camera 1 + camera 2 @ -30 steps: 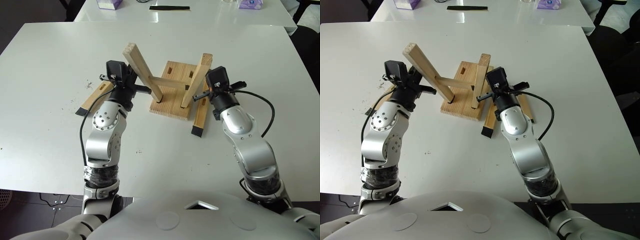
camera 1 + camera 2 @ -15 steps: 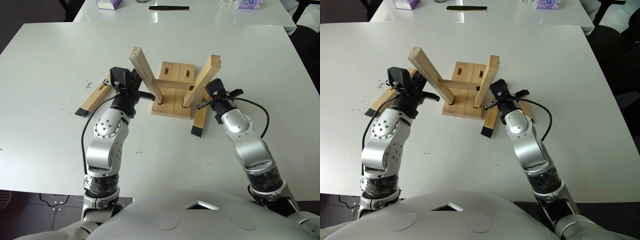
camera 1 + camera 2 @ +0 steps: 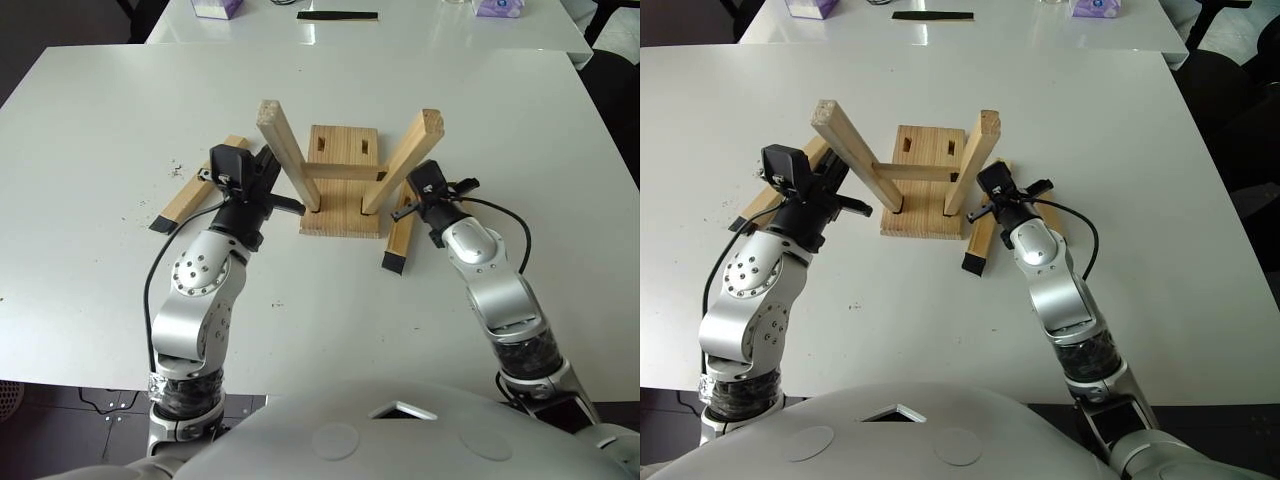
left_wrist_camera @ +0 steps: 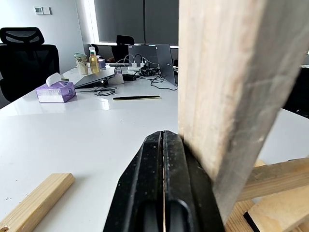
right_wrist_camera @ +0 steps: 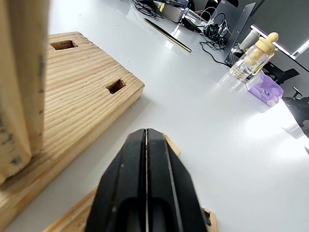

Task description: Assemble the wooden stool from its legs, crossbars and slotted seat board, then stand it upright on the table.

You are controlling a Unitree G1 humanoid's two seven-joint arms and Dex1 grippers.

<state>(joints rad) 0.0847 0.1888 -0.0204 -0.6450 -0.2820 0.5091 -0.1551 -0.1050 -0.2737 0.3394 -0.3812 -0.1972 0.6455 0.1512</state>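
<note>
The slotted seat board (image 3: 340,205) lies flat on the white table. Two legs (image 3: 287,152) (image 3: 403,160) stand in its near slots, leaning outward, with a crossbar (image 3: 345,172) between them. The two far slots (image 5: 116,86) are empty. My left gripper (image 3: 293,208) is shut, holding nothing, its tip beside the upper part of the left leg (image 4: 227,96). My right gripper (image 3: 400,210) is shut too, holding nothing, beside the base of the right leg. A loose leg (image 3: 402,240) with a black foot lies under it. One more loose wooden piece lies to the left.
Dark specks (image 3: 180,165) dot the table near the left piece. A second table behind carries tissue boxes (image 3: 218,8) and a black strip (image 3: 338,16). Bare white tabletop (image 3: 320,300) spreads in front of the board.
The board with its two legs has turned from skewed to square with the table and lies flat. The right arm has sunk and both have drawn back slightly; the left gripper sits farther left.
</note>
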